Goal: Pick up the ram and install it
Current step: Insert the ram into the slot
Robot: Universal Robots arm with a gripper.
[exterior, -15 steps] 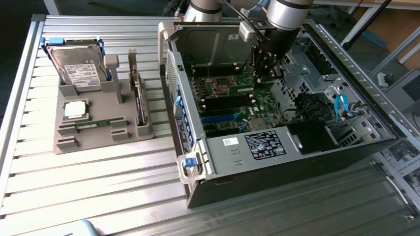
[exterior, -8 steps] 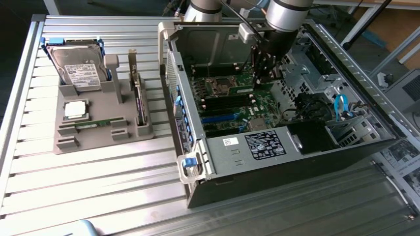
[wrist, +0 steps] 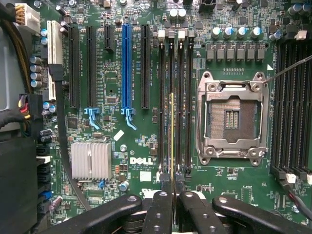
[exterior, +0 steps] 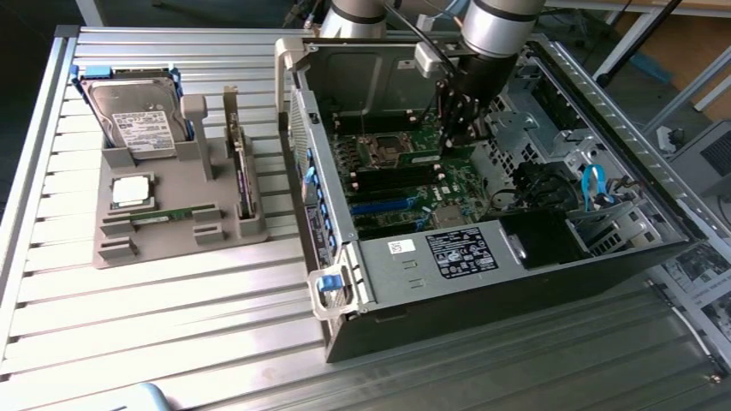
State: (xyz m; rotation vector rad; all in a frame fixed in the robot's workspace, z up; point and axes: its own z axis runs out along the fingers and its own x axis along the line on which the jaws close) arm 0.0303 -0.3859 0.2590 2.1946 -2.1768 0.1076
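The ram [wrist: 172, 134] is seen edge-on in the wrist view, as a thin yellow-green line. It is held above the long black memory slots [wrist: 179, 105] on the green motherboard [wrist: 122, 73], just beside the silver processor socket [wrist: 233, 117]. The gripper [wrist: 171, 184] has its two black fingers [wrist: 164, 204] pulled in close, pinching the middle of the ram between them. The ram is not yet in a slot.

In the exterior view the gripper [exterior: 460, 130] reaches down into the open computer case [exterior: 480, 282], over the middle of the motherboard [exterior: 425, 184]. The case lies on its side on the metal table [exterior: 171, 342], toward the exterior view's right.

On the motherboard, past the memory slots, there is a blue card slot [wrist: 126, 68] with black slots on each side. A silver heat sink [wrist: 91, 160] sits near the white DELL letters.

Toward the table's edge at the exterior view's left sits a grey parts holder [exterior: 171, 231]. It carries a hard drive [exterior: 139, 120] at its far end, a square silver processor chip [exterior: 130, 190] in the middle, and an expansion card [exterior: 240, 171] standing on edge along its side nearest the case.
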